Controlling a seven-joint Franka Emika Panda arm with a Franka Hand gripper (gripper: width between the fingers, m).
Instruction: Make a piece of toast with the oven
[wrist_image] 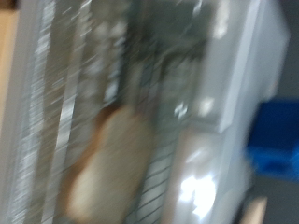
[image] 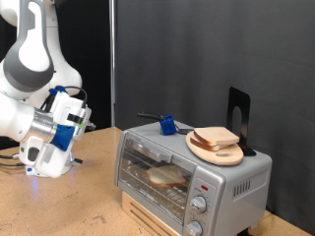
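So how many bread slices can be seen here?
3: one pale squarish bread slice inside the silver toaster oven on its rack, two more stacked on the round wooden plate atop it.

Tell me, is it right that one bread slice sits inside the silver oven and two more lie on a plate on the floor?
Not quite: the plate with the two bread slices rests on top of the oven, as the exterior view shows. The other slice is indeed inside.

No text, label or number can be read — not even on the oven [image: 192,169]
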